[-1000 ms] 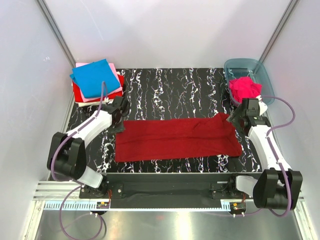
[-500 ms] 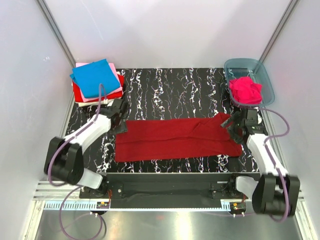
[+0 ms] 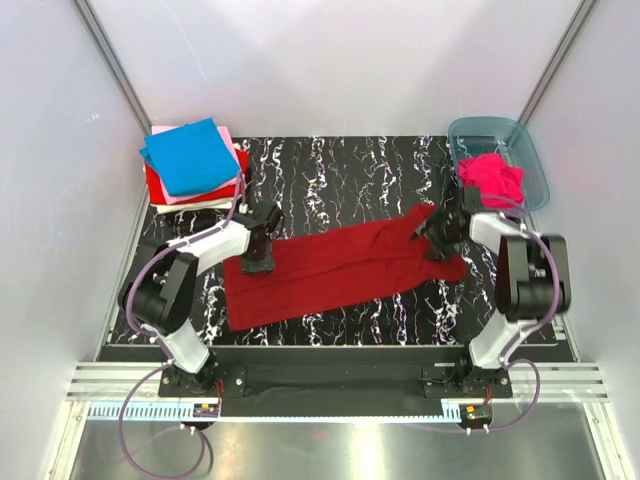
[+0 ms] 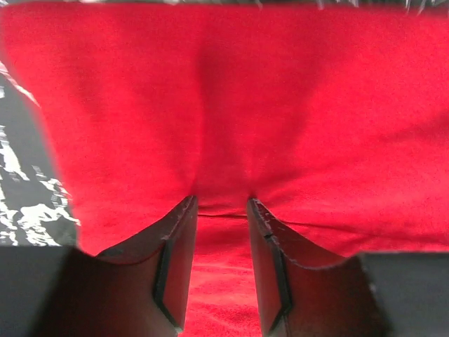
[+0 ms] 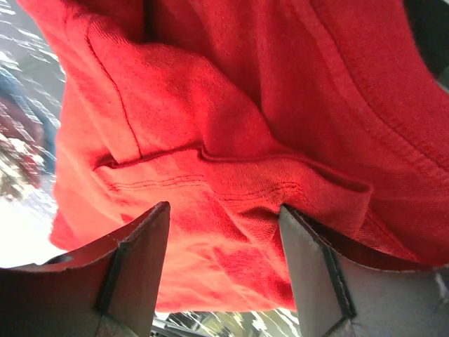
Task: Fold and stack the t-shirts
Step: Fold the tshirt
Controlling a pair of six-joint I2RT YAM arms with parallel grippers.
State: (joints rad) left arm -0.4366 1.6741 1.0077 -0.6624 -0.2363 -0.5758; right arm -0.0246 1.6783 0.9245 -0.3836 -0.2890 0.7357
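A large dark red t-shirt (image 3: 340, 265) lies as a long folded strip across the marbled table, tilted from near left up to far right. My left gripper (image 3: 258, 260) sits on its left end. In the left wrist view the left gripper (image 4: 222, 203) is part open on puckered red cloth (image 4: 224, 105). My right gripper (image 3: 437, 238) is at the shirt's right end. In the right wrist view the right gripper (image 5: 224, 210) is wide open over a thick bunch of the shirt (image 5: 210, 105), still on the table. A hot pink t-shirt (image 3: 490, 175) lies crumpled in the tub.
A stack of folded shirts with a bright blue one (image 3: 190, 155) on top sits at the far left corner, over pale pink and red ones. The translucent blue-grey tub (image 3: 500, 130) stands at the far right. White walls close in both sides.
Both grippers have come down onto the ends of the dark red shirt. The strip has turned from level to tilted, its right end pulled towards the back.
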